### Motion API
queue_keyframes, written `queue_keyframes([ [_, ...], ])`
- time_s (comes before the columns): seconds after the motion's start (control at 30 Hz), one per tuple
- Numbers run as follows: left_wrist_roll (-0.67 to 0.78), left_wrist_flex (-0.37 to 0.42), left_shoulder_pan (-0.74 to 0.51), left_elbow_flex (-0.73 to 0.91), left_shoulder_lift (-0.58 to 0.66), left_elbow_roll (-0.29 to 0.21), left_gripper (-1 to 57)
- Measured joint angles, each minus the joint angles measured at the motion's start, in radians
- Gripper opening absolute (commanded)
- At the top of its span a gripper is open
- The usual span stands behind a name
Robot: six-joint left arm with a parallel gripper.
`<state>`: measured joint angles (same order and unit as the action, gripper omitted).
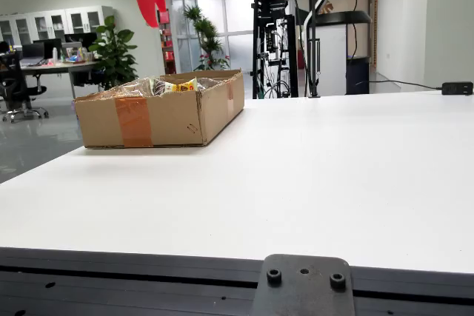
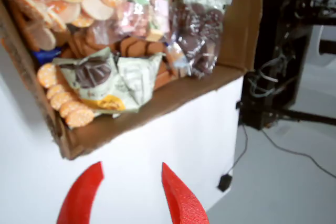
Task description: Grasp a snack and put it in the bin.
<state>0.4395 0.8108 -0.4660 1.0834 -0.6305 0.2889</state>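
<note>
An open cardboard box [image 1: 159, 118] stands at the far left of the white table [image 1: 333, 183] in the side view, with snack packets [image 1: 178, 85] showing over its rim. My red gripper [image 1: 157, 14] hangs high above the box. In the view that rides on the gripper, the box [image 2: 173, 97] holds a green-white packet [image 2: 113, 77], stacked round crackers [image 2: 63, 106], a clear bag of chocolate cookies [image 2: 197, 35] and a pink packet [image 2: 139, 17]. My gripper [image 2: 131, 169] is open, its red fingers [image 2: 178, 198] spread with nothing between them, over bare table just outside the box wall.
A black equipment rack [image 1: 274, 42] stands behind the table, seen past the table corner [image 2: 283, 51] with cables on the floor [image 2: 294, 150]. A black mount [image 1: 304, 286] sits at the near table edge. Potted plants [image 1: 115, 53] and office desks are far behind.
</note>
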Motion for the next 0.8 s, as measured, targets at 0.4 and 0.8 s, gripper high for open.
queue_keyframes([
  [0.4, 0.065, 0.014, -0.146, 0.337, 0.299, 0.034, 8.6],
  [0.8, 0.054, 0.111, -0.420, 0.417, 0.350, 0.032, 0.6],
])
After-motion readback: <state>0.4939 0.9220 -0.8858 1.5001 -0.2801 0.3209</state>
